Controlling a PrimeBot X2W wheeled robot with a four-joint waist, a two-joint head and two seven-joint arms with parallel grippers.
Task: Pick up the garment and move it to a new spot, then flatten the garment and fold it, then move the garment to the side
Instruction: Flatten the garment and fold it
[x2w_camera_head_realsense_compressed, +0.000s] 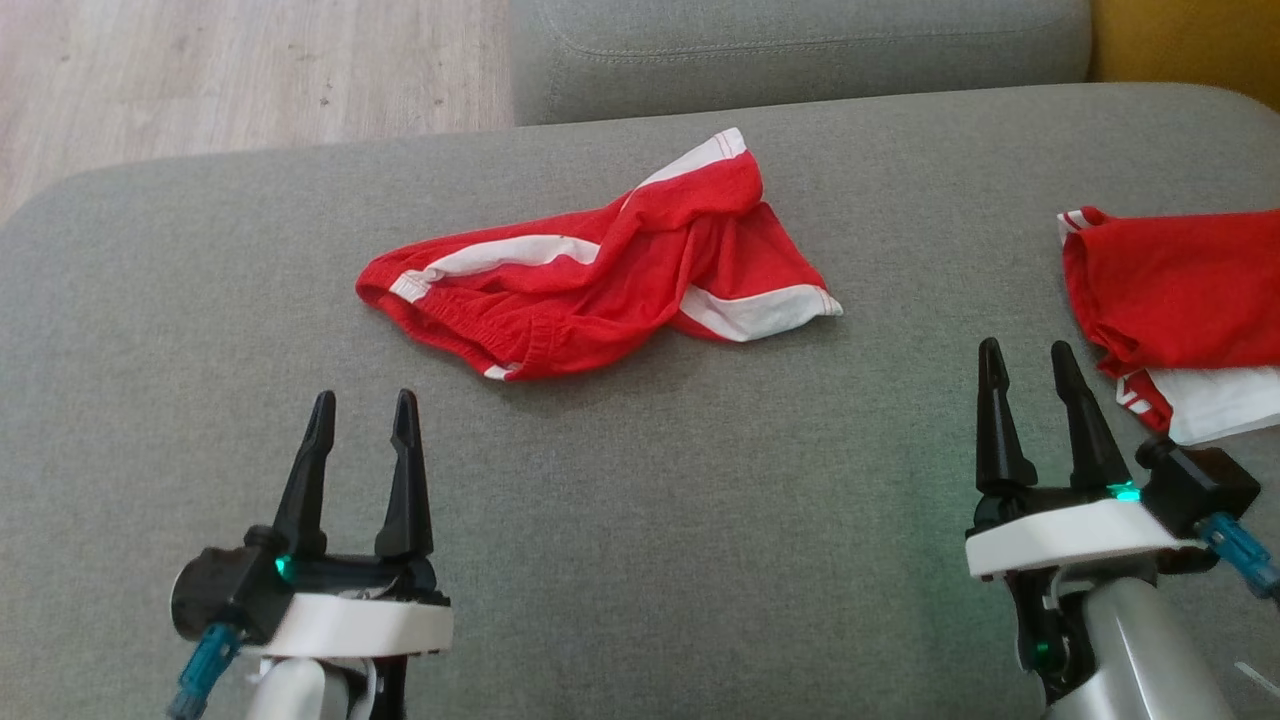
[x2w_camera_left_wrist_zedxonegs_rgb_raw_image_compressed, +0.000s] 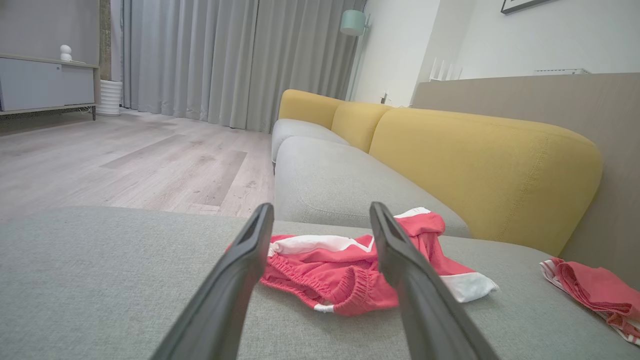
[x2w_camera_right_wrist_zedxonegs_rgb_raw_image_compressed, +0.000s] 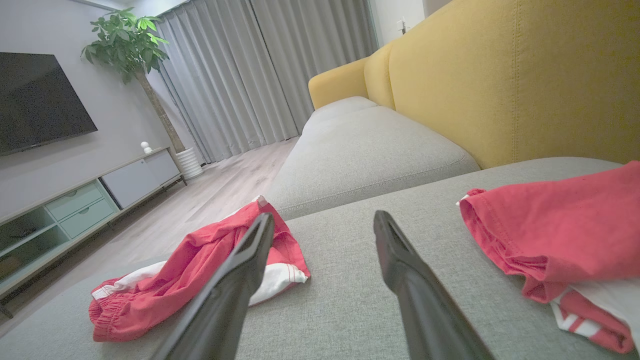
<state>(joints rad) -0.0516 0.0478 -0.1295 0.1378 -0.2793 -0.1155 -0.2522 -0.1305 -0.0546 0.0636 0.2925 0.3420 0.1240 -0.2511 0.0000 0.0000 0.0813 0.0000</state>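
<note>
The garment (x2w_camera_head_realsense_compressed: 600, 280), red shorts with white stripes, lies crumpled in the middle of the grey sofa cushion (x2w_camera_head_realsense_compressed: 700, 520). Its elastic waistband faces me in the left wrist view (x2w_camera_left_wrist_zedxonegs_rgb_raw_image_compressed: 340, 275), and it lies at the lower left in the right wrist view (x2w_camera_right_wrist_zedxonegs_rgb_raw_image_compressed: 200, 265). My left gripper (x2w_camera_head_realsense_compressed: 362, 412) hovers open above the cushion, short of the garment's near left edge, touching nothing. At the lower right my right gripper (x2w_camera_head_realsense_compressed: 1027, 362) stands open with nothing between its fingers, well to the right of the garment.
A second red and white garment (x2w_camera_head_realsense_compressed: 1180, 310) lies folded at the cushion's right edge, close beside my right gripper. Yellow backrests (x2w_camera_left_wrist_zedxonegs_rgb_raw_image_compressed: 480, 170) rise along the right. Another grey cushion (x2w_camera_head_realsense_compressed: 800, 50) lies beyond, with wooden floor (x2w_camera_head_realsense_compressed: 240, 70) at the far left.
</note>
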